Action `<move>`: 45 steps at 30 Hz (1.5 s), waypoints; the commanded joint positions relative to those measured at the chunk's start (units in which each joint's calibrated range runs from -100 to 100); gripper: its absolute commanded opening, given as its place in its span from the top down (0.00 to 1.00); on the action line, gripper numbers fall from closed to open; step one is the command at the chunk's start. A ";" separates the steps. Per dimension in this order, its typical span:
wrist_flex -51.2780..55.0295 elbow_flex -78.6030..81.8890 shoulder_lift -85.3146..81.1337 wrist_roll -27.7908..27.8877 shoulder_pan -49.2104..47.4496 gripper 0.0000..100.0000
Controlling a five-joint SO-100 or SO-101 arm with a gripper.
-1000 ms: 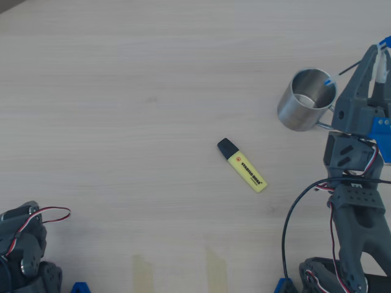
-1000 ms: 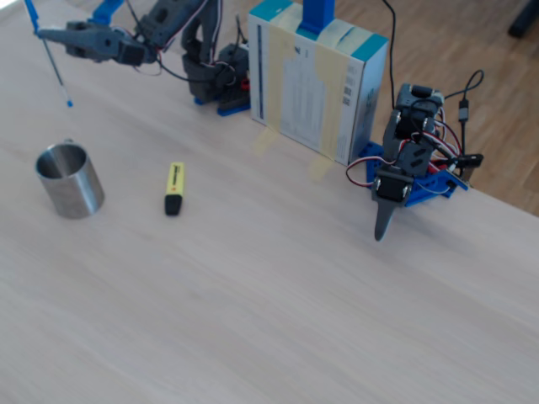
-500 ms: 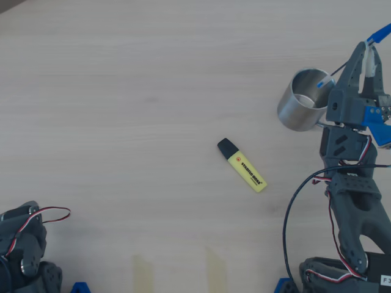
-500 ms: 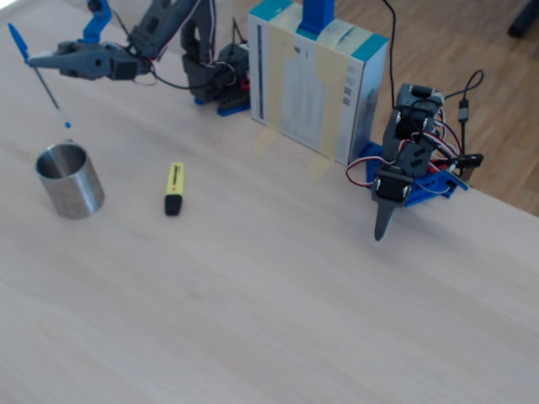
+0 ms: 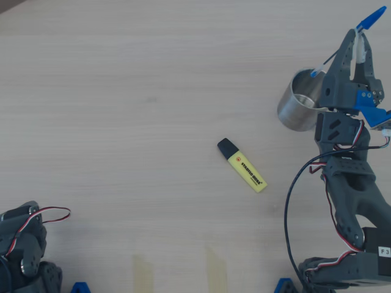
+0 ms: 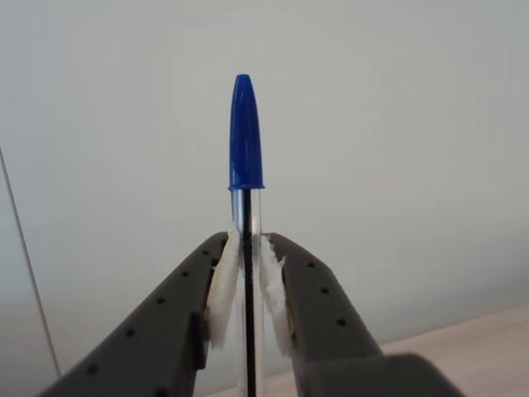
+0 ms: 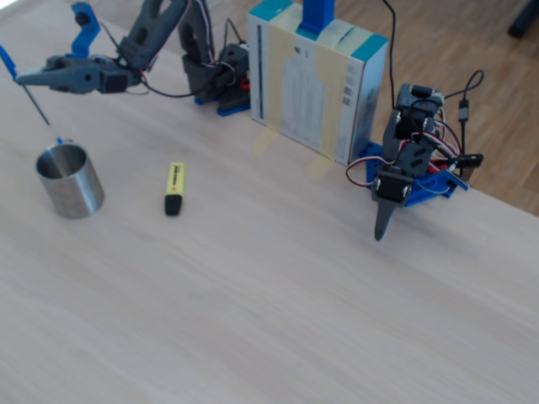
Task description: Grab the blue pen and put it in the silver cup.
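My gripper (image 5: 357, 38) is shut on the blue pen (image 5: 371, 19), gripping its barrel between white-padded fingers. In the wrist view the pen (image 6: 245, 132) stands upright between the pads, blue cap up, gripper (image 6: 246, 252) closed around it. In the overhead view the pen slants, its lower end over the far rim of the silver cup (image 5: 299, 101). In the fixed view the gripper (image 7: 25, 80) holds the pen (image 7: 8, 61) above the upright cup (image 7: 69, 181), with the pen's lower tip just above the rim.
A yellow highlighter with a black cap (image 5: 242, 165) lies on the wooden table near the cup and also shows in the fixed view (image 7: 174, 187). A second arm (image 7: 408, 168) rests at the table edge. A cardboard box (image 7: 320, 76) stands behind.
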 commanded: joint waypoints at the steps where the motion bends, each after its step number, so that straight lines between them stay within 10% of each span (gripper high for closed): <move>1: -0.18 -4.40 1.45 0.11 -0.58 0.98; 45: 0.08 0.68 8.52 2.19 1.68 0.98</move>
